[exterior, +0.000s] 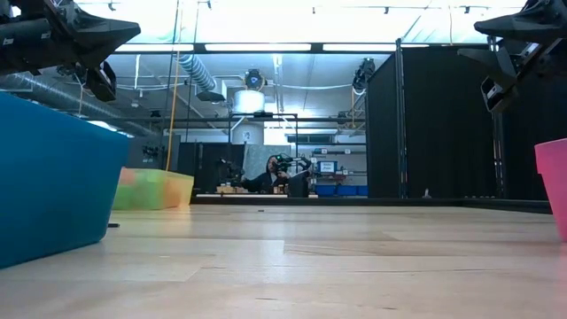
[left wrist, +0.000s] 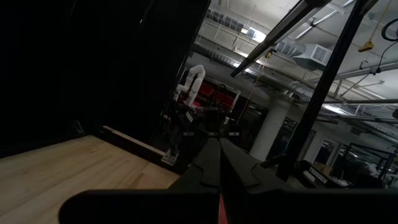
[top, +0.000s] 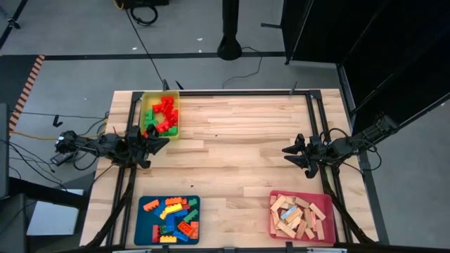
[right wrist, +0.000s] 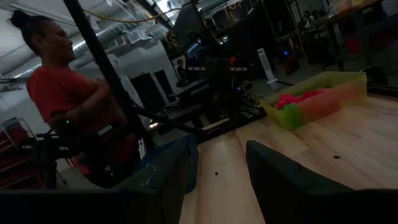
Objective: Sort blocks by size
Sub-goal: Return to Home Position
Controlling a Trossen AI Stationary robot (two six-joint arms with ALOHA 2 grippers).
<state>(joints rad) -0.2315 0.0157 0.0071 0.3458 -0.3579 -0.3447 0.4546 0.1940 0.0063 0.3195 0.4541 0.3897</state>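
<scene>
Blocks (top: 163, 114) in trays (top: 145, 226) (both arms (top: 105, 146) aside)

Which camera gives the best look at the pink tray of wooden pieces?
The high view: it looks straight down into the pink tray, showing the wooden blocks inside. The low view catches only a side wall; the wrist views miss it.

the pale wooden table (top: 239, 161) spans the gap between the jaws of the left gripper (top: 163, 145) and those of the right gripper (top: 288, 153). grey floor (top: 84, 28) strewn with loose cables surrounds it. a black curtain (top: 365, 35) hangs behind the right jaws. high above both, strip lights (exterior: 266, 47) and a silver duct (exterior: 197, 73). ahead of the right jaws, past the table's edge, stands a person in a red shirt (right wrist: 59, 93).
</scene>
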